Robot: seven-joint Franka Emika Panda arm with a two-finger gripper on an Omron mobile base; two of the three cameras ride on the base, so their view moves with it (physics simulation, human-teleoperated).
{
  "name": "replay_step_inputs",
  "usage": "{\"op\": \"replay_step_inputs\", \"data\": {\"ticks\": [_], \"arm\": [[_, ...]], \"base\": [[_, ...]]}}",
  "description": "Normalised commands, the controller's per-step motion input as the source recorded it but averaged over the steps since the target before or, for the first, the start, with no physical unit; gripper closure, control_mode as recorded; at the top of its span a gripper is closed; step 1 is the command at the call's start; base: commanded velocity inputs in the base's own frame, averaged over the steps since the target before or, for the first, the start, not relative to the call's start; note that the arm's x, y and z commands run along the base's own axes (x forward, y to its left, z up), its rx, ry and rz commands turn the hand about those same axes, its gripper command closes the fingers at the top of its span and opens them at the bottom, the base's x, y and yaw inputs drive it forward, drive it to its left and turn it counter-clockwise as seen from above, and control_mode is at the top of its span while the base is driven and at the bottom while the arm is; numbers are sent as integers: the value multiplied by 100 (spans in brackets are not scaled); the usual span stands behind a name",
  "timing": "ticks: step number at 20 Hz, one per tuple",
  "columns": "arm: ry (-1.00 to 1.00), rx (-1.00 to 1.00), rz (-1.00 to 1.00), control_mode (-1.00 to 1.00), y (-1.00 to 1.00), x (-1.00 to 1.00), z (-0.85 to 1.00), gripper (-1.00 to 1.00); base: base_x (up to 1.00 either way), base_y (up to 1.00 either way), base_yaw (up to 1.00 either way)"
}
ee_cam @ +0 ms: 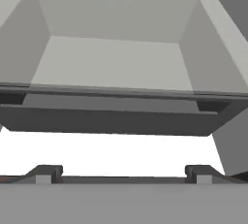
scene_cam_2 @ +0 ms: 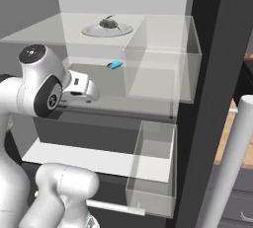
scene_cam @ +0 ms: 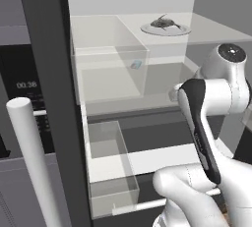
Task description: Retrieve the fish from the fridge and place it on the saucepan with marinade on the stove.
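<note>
Fridge doors open in front of us, white interior exposed. Fish lies on a round white plate on the upper glass shelf, at about 1 o'clock in the left base view and 12 o'clock in the right base view. We see a small blue object on the shelf below, beside a clear bin. Our hand is at that lower shelf level, well below the fish, fingers spread wide with nothing between them.

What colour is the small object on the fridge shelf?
Bright blue, clearest in the hand view.
</note>
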Motion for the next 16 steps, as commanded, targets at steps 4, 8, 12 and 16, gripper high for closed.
{"op": "replay_step_inputs", "data": {"ticks": [4,8,12,16], "arm": [[-12,12,-4,-100,0,-27,84,-100],[-14,13,-10,-100,6,-33,97,-100],[-9,6,-10,-100,3,-18,62,-100],[-10,0,-8,-100,0,-4,21,-100]], "base": [[0,0,0],[0,0,0],[0,0,0],[0,0,0]]}}
